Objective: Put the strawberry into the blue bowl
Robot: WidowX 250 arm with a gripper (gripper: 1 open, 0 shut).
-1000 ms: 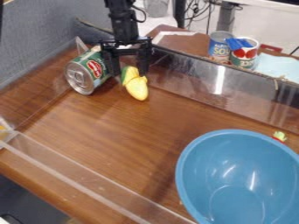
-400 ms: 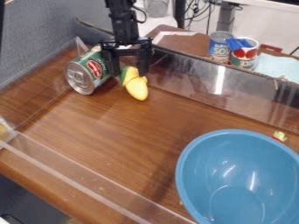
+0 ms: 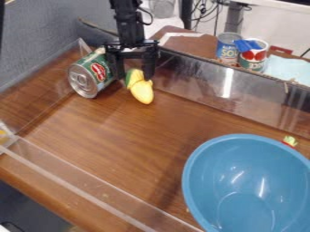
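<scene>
The blue bowl (image 3: 213, 178) is large, light blue and glossy, and it stands empty at the front right of the wooden table. My black gripper (image 3: 133, 65) points down at the back left with its fingers spread open. It hovers over a yellow and green corn-like piece (image 3: 141, 90) lying on the wood. A green tin can (image 3: 91, 74) lies on its side just left of the gripper, close to the left finger. I cannot make out the strawberry; it is hidden or out of view.
Clear plastic walls run along the front edge (image 3: 85, 181) and the back right (image 3: 230, 86). Two more cans (image 3: 242, 51) stand behind the back wall. A tiny yellow-green bit (image 3: 289, 140) lies beside the bowl's far rim.
</scene>
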